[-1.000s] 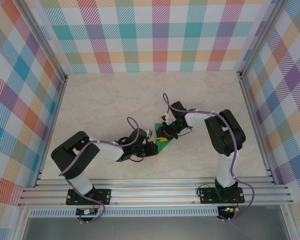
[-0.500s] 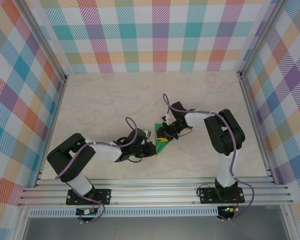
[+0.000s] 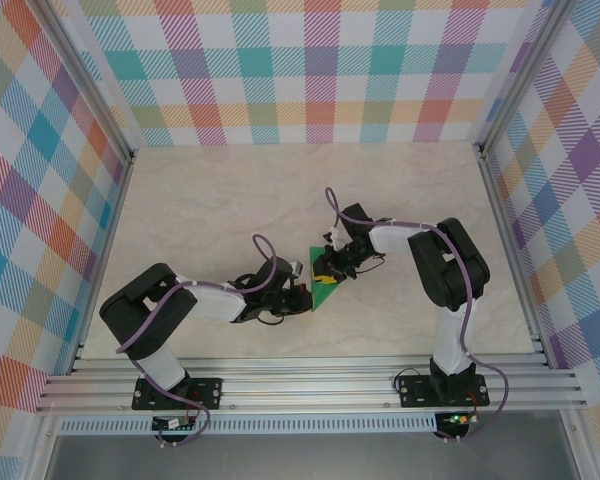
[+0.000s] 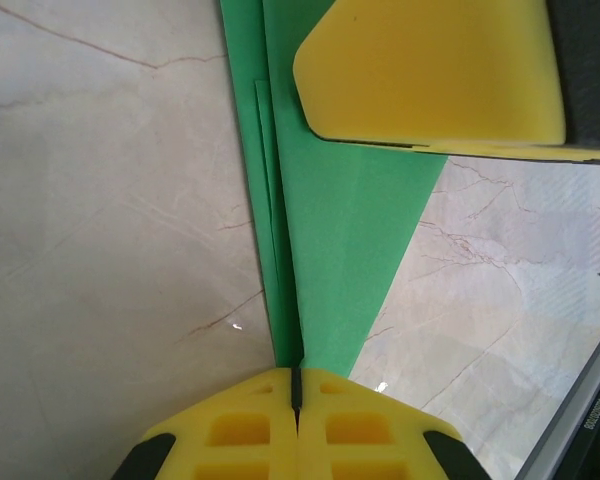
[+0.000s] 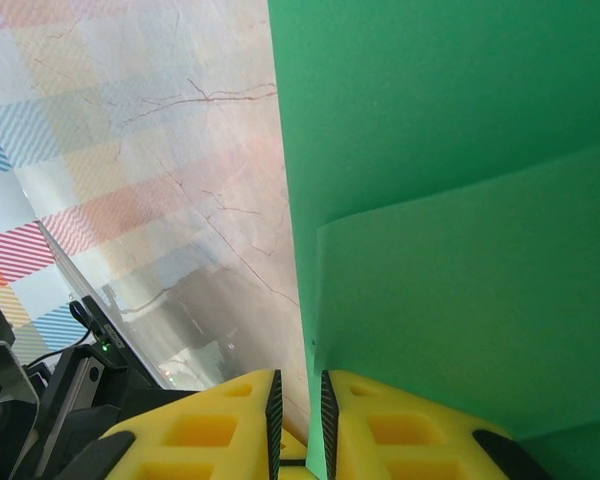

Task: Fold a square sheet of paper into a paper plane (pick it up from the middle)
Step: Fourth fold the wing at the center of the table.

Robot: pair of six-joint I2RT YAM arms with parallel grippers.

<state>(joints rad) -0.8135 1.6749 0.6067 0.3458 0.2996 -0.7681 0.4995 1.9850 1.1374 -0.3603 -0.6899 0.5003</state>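
In the overhead view the left arm stretches low from the lower left toward the centre. The right arm folds in from the right, so the left gripper and right gripper sit just beside each other. The left gripper's yellow pads are pressed together on an edge of the sheet of paper, while the right gripper's jaws stand a narrow slit apart.

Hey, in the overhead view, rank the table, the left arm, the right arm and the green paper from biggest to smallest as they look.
1. table
2. left arm and right arm: too alike to rank
3. green paper, partly covered by the grippers
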